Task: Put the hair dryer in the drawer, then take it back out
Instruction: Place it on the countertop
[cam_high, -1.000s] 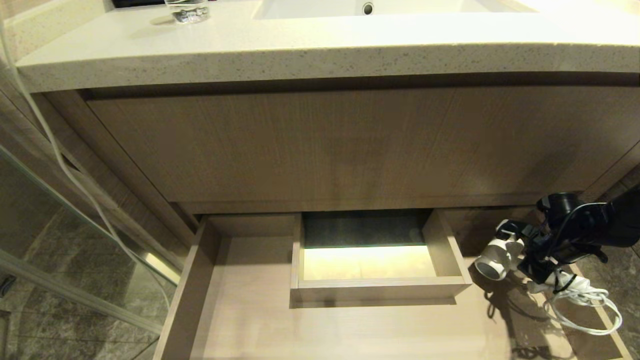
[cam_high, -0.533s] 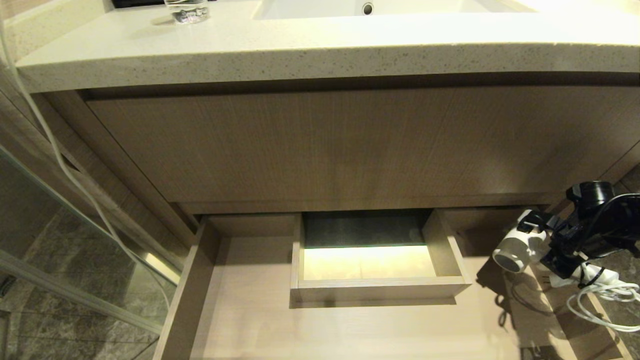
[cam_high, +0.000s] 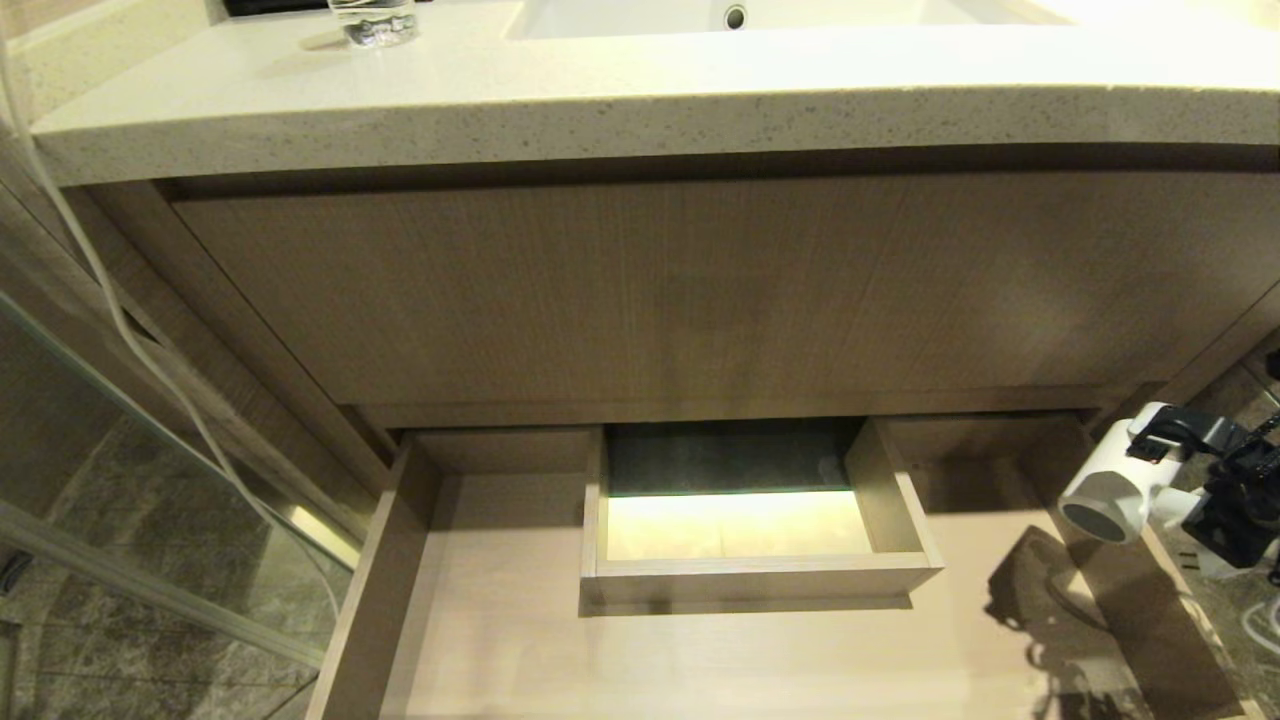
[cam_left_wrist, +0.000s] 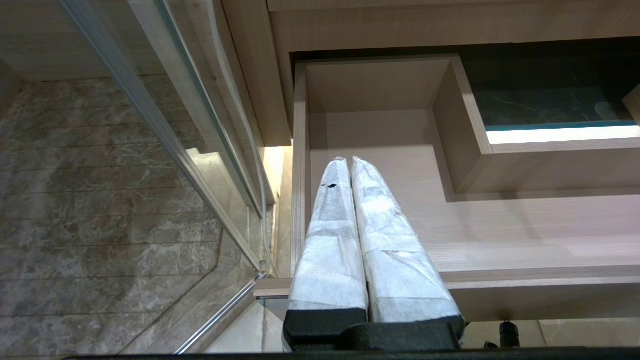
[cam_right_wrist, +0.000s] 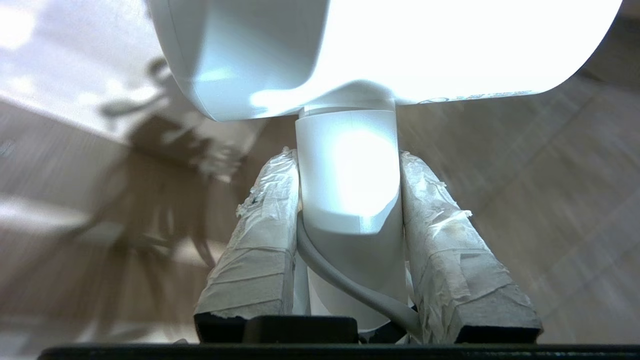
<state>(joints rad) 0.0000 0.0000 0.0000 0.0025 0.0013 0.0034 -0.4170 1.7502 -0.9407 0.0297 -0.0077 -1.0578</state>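
Note:
The small white hair dryer (cam_high: 1105, 490) hangs in the air over the right side wall of the open light-wood drawer (cam_high: 480, 620), barrel mouth facing the left. My right gripper (cam_high: 1175, 470) holds it at the head view's right edge. In the right wrist view the taped fingers (cam_right_wrist: 260, 225) of the right gripper (cam_right_wrist: 348, 155) are shut on the dryer's white handle (cam_right_wrist: 350, 175), with the grey cord running between them. My left gripper (cam_left_wrist: 348, 160) is shut and empty, parked above the drawer's (cam_left_wrist: 500, 230) left front corner. The drawer floor is bare.
The boxed cut-out (cam_high: 760, 575) stands in the drawer's middle. Above it are a tall wood panel (cam_high: 650, 290) and the stone countertop (cam_high: 600, 90) with a basin and a glass (cam_high: 372, 20). A glass partition (cam_high: 120, 480) and a white cable (cam_high: 100, 280) are at the left.
My right gripper has carried the hair dryer up and to the right, out from above the drawer floor toward the picture's edge. The bundled cord has mostly left the head view.

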